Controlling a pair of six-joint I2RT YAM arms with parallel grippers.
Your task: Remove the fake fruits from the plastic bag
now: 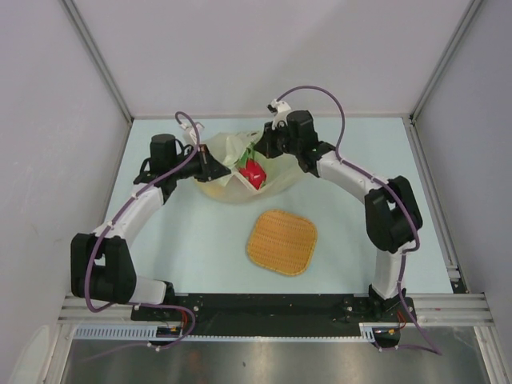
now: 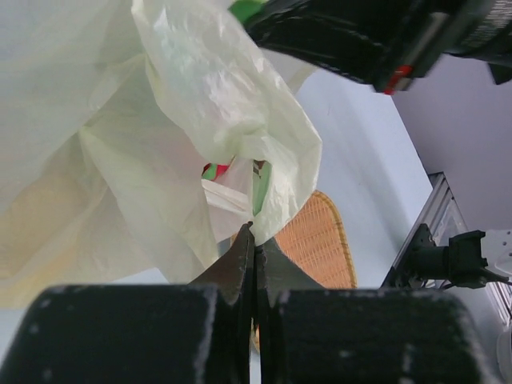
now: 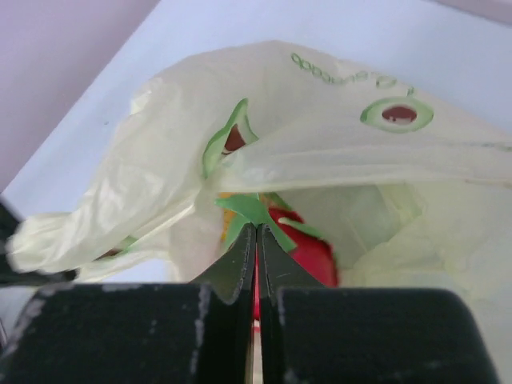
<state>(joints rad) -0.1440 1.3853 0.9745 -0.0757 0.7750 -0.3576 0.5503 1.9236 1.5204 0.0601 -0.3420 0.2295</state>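
Observation:
The pale yellow-green plastic bag [image 1: 220, 180] lies crumpled at the back middle of the table, its mouth lifted. My left gripper [image 1: 230, 170] is shut on a fold of the plastic bag [image 2: 160, 160] at its left edge. A red dragon fruit [image 1: 254, 173] with green tips sits in the bag's mouth. My right gripper [image 3: 256, 228] is shut on one green tip of the dragon fruit [image 3: 312, 254], reaching in from the right [image 1: 249, 160]. The bag [image 3: 336, 120] arches over it. Other fake fruits are hidden inside.
An orange woven square mat [image 1: 281, 242] lies on the table in front of the bag, also seen beyond the left gripper as the mat [image 2: 324, 240]. Grey walls close in the back and sides. A metal rail [image 1: 448, 308] runs along the near edge.

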